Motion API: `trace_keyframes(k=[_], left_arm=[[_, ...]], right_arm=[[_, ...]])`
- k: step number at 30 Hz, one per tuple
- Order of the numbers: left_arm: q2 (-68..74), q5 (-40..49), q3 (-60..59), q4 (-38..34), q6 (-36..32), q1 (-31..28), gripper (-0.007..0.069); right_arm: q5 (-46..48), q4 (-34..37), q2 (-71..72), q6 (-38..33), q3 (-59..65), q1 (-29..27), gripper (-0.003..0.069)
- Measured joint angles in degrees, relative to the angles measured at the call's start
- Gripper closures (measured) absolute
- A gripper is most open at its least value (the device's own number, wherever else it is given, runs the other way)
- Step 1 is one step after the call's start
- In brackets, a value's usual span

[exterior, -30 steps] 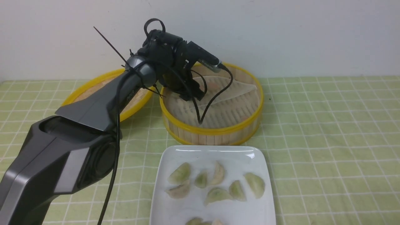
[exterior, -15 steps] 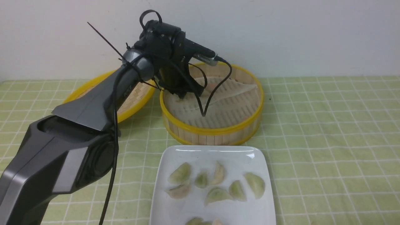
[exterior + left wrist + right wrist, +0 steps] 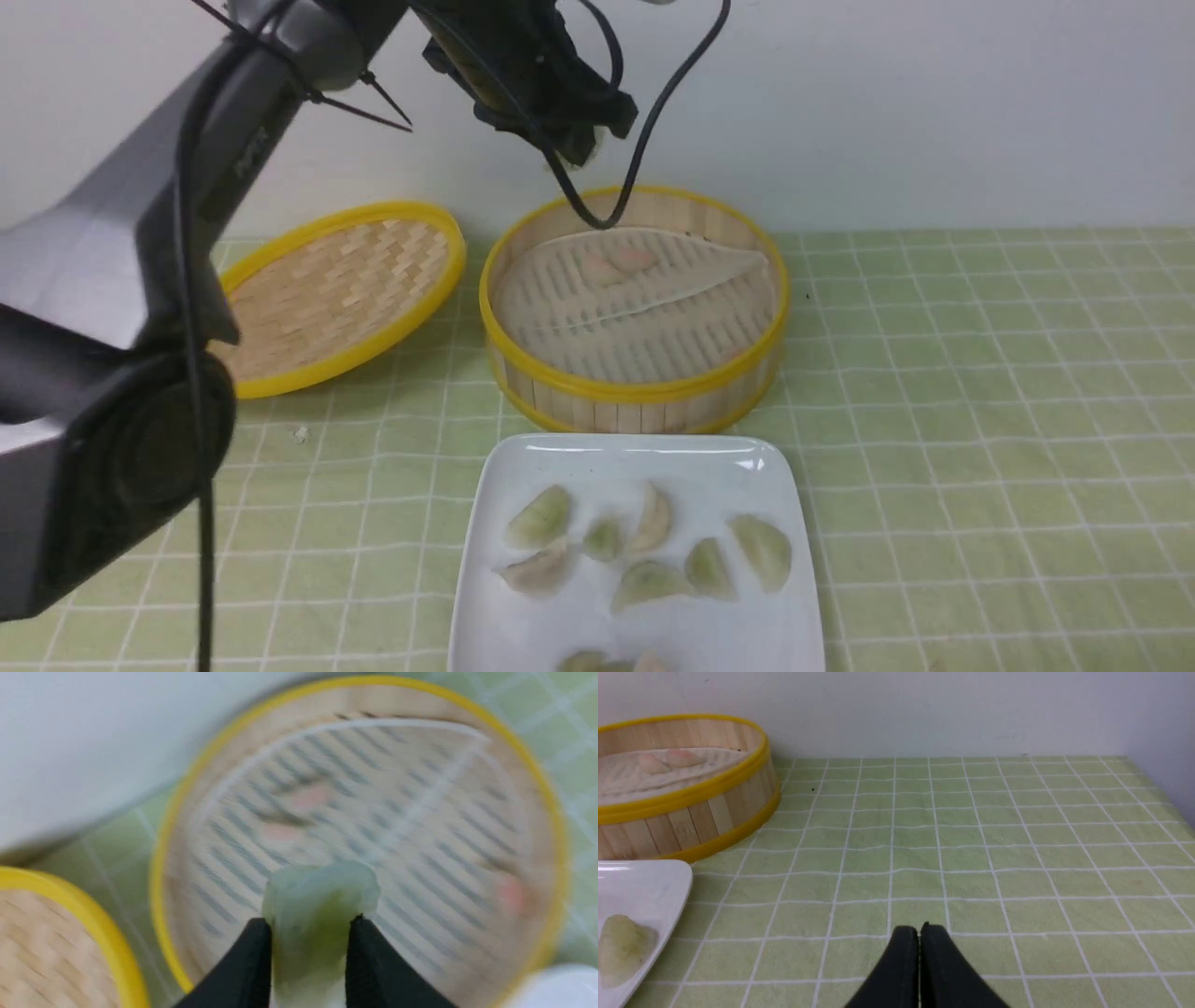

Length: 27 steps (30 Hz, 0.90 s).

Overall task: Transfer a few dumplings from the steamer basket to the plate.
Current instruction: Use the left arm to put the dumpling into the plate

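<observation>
1. The held dumpling [image 3: 320, 896] is pale green and sits clamped between the two black fingers [image 3: 247, 961] of the left gripper [image 3: 308, 933]. It fills the gap and protrudes past the fingertips. The jaws stand partly closed, stopped at the dumpling's width.
2. In the front view the left gripper [image 3: 581, 147] hangs in the air above the far rim of the steamer basket [image 3: 635, 390], well apart from it.
3. The left arm [image 3: 187, 205] rises from the lower left and reaches forward. Its wrist is cut off by the top edge. A black cable [image 3: 653, 112] loops down from the wrist toward the basket.
4. The steamer basket stands on the green checked tablecloth [image 3: 980, 373], just behind the plate [image 3: 635, 450]. Its whitish liner [image 3: 635, 308] is exposed. The woven lid [image 3: 341, 289] lies beside it on the robot's left.
5. The plate holds several dumplings [image 3: 649, 583].
6. The right gripper [image 3: 919, 933] has its fingers pressed together on nothing, low over bare tablecloth to the right of the plate.
</observation>
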State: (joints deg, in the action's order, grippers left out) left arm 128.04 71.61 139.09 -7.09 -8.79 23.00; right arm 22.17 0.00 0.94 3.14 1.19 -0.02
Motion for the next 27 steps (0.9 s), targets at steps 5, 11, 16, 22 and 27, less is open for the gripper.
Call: trace_keyframes(k=[5, 11, 16, 22, 27], left_arm=[[-12.6, -0.1, -23.2, -1.1, 0.1, 3.5, 0.0442], [-16.8, -0.9, -43.3, -1.9, 0.0, 7.8, 0.0442], [-15.1, -5.8, -47.8, -1.6, -0.4, 9.9, 0.0442], [-12.6, -11.9, -47.8, 1.0, -0.5, 10.0, 0.04], [-12.4, -13.8, -47.8, 1.9, -0.5, 10.0, 0.0203]], right_arm=[[0.0, 0.0, 0.0, 0.0, 0.0, 0.0, 0.0662], [0.0, 0.0, 0.0, 0.0, 0.0, 0.0, 0.0662], [0.0, 0.0, 0.0, 0.0, 0.0, 0.0, 0.0662], [0.0, 0.0, 0.0, 0.0, 0.0, 0.0, 0.0662], [0.0, 0.0, 0.0, 0.0, 0.0, 0.0, 0.0662]])
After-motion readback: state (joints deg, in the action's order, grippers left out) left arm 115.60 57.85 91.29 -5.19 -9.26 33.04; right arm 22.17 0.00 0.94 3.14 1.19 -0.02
